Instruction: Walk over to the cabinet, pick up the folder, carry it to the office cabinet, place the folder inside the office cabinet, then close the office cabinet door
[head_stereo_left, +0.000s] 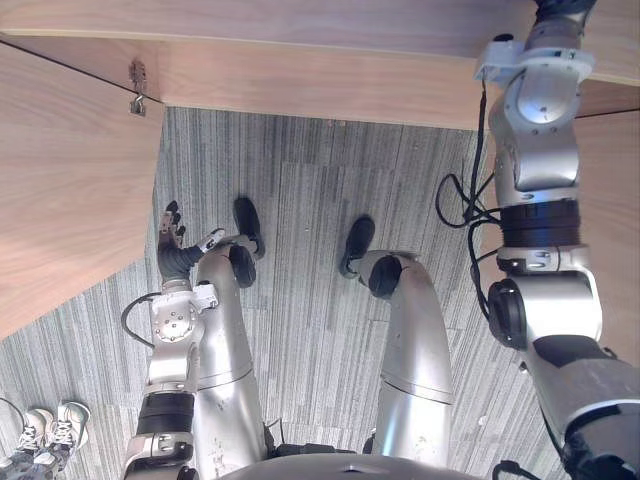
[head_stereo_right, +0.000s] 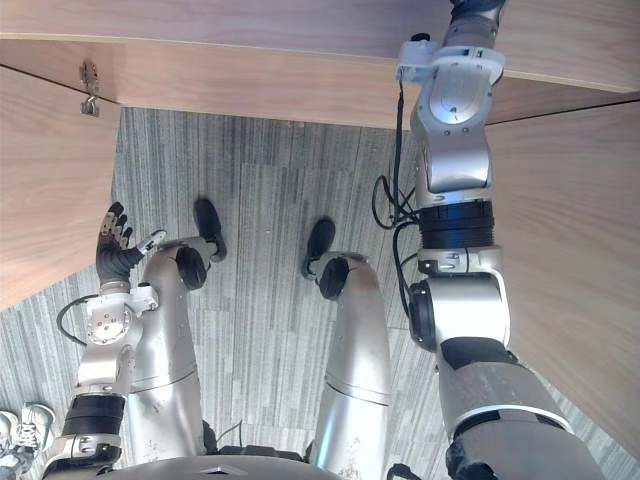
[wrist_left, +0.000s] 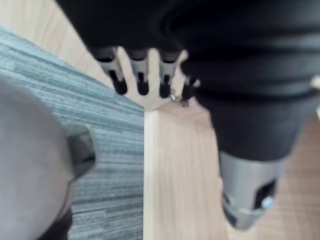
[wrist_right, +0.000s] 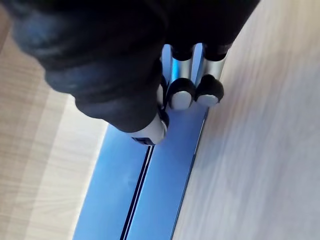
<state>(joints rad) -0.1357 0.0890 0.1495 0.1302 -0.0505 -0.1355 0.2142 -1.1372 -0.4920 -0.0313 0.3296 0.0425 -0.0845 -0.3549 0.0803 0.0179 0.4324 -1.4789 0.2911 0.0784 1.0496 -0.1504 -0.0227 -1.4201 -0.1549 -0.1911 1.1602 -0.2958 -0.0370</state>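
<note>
Folder: blue folder (wrist_right: 170, 175) with a thin dark line running along its length, seen in the right wrist view against the pale wooden surface (wrist_right: 260, 165). Wood shows along both of its long sides. I cannot tell whether it lies flat or stands on edge.
Right hand: the right hand (wrist_right: 125, 80) is clamped on one end of the folder. Its fingers (wrist_right: 181, 95) are curled down onto the blue cover and the thumb is tucked close beside them.
Right arm: the right arm (head_stereo_left: 540, 130) stretches up past the near edge of the cabinet (head_stereo_left: 330, 80) at the top of the head views.
Left hand: the left hand (head_stereo_left: 172, 235) hangs low beside the robot, above the carpet (head_stereo_left: 300, 200). Its fingers (wrist_left: 141, 80) are straight and spread, holding nothing.
Cabinet panel: a wooden panel (head_stereo_left: 60, 180) angles in on the robot's left, meeting the cabinet at a corner.
Fitting: a small metal fitting (head_stereo_left: 137, 88) sits on the panel's edge, right at that corner.
Person: a pair of pale shoes (head_stereo_left: 50, 428) stands on the carpet at the lower left.
</note>
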